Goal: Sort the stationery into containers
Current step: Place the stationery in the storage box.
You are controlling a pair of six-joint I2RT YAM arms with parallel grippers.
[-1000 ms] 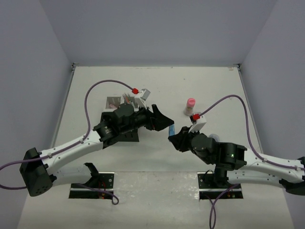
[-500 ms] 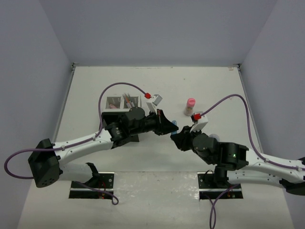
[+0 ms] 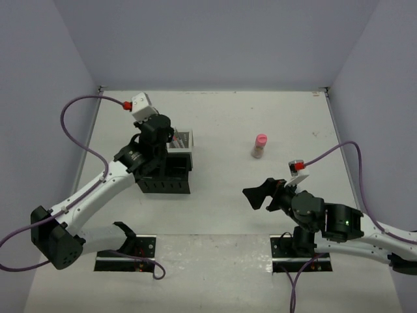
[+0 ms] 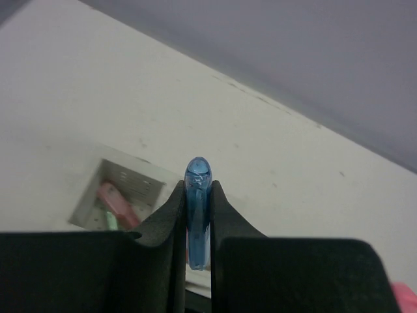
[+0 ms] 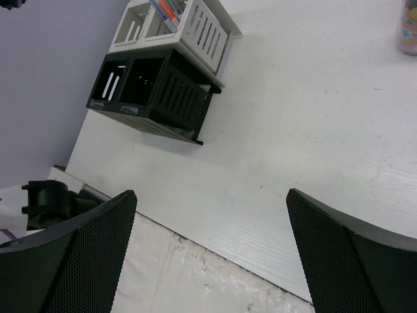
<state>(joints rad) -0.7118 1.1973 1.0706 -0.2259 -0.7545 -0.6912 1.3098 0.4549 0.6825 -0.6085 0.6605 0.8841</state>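
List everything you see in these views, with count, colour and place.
Table: one, white, under everything.
Organiser: one, two black compartments joined to two white ones, left half of table.
Pens: count unclear, pink and green showing, inside a white compartment.
Bottle: one, pink cap, standing alone right of the organiser.
Blue capsule piece: one, translucent blue, held above the organiser.
Arms: two, white and black, purple cables.
Left gripper: one, black, shut on the capsule piece.
Right gripper: one, black, open and empty, near the table's front edge.
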